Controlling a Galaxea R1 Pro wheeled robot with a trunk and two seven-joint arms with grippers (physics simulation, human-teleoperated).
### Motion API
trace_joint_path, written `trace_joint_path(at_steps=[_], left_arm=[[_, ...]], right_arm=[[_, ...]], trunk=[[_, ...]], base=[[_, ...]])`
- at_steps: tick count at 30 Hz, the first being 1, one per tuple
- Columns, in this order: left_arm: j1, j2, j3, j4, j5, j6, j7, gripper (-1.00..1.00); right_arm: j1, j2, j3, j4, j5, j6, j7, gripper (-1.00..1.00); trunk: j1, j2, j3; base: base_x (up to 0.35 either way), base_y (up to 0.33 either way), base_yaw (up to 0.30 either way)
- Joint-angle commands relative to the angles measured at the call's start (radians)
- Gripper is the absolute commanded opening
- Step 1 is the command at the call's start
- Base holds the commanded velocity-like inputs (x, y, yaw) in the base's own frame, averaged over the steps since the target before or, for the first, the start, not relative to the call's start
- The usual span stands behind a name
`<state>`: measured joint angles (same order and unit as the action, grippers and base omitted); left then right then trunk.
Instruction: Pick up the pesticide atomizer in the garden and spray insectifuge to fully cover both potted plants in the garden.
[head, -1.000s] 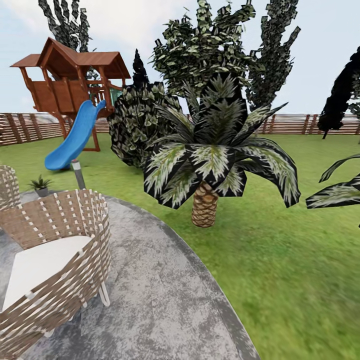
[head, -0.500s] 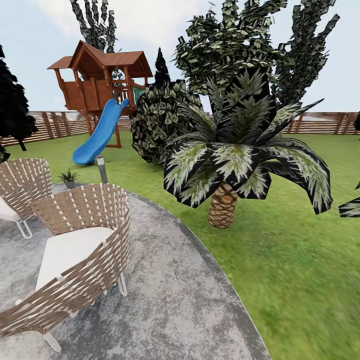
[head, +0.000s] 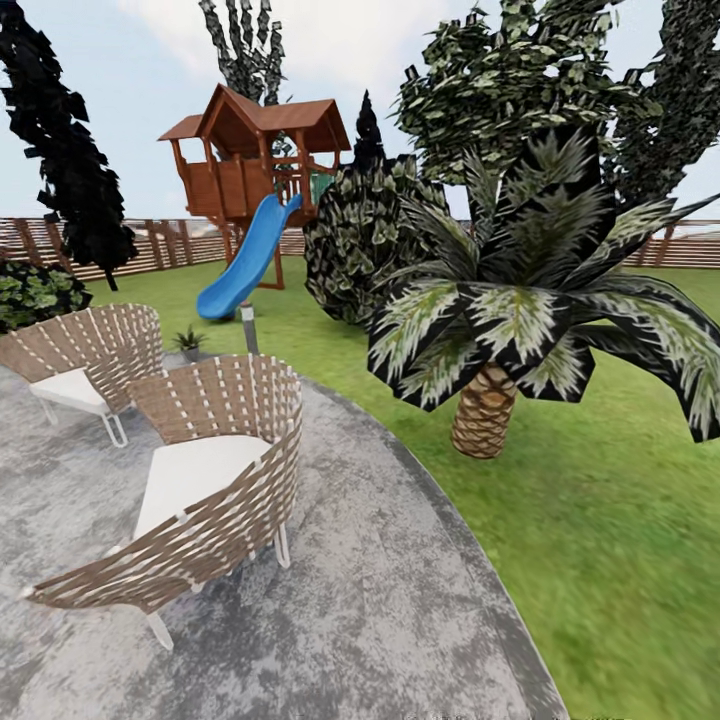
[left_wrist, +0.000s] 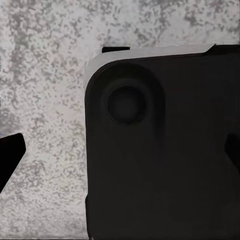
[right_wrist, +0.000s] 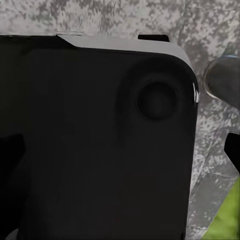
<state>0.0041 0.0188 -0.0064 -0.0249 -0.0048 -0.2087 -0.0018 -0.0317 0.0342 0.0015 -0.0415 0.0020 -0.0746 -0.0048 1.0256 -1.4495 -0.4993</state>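
Head view looked out over the garden: a round grey paved patio filled the lower left, with green lawn to the right. Two woven wicker chairs with white cushions stood on the paving, one near and one farther left. Behind them, at the patio's edge, sat one small potted plant, its small spiky green leaves visible, just beside a grey post. A scaly-trunked palm rose from the lawn at right, its fronds cut off by the frame. Farther back stood a wooden play tower with a blue slide, a round dark bush, tall trees and a brown slatted fence.

Left wrist view looked down at speckled grey paving, mostly hidden by a large dark rounded robot body panel. Whether that gripper was open or closed could not be told.

Right wrist view showed a similar dark panel, grey paving and a sliver of green grass. Its gripper's opening could not be told either.
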Motion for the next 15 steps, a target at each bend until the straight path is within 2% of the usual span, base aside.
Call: trace_joint_path(at_steps=[1,8,15], left_arm=[[0.0,0.001,0.0,-0.002,0.0,-0.001,0.0,1.0],[-0.02,0.031,0.003,-0.025,0.01,-0.002,0.001,1.0],[-0.048,0.058,0.011,-0.208,0.014,0.005,0.008,1.0]], right_arm=[[0.0,0.0,0.0,0.001,0.0,-0.004,-0.001,1.0],[0.0,-0.011,0.003,-0.082,0.002,-0.002,-0.001,1.0],[-0.001,-0.018,0.003,-0.236,0.003,-0.001,-0.001,1.0]], trunk=[[-0.001,0.0,-0.002],[-0.001,0.0,-0.009],[-0.001,0.0,-0.017]], base=[[-0.308,0.065,0.255],[-0.313,0.137,0.232],[-0.269,0.224,0.216]])
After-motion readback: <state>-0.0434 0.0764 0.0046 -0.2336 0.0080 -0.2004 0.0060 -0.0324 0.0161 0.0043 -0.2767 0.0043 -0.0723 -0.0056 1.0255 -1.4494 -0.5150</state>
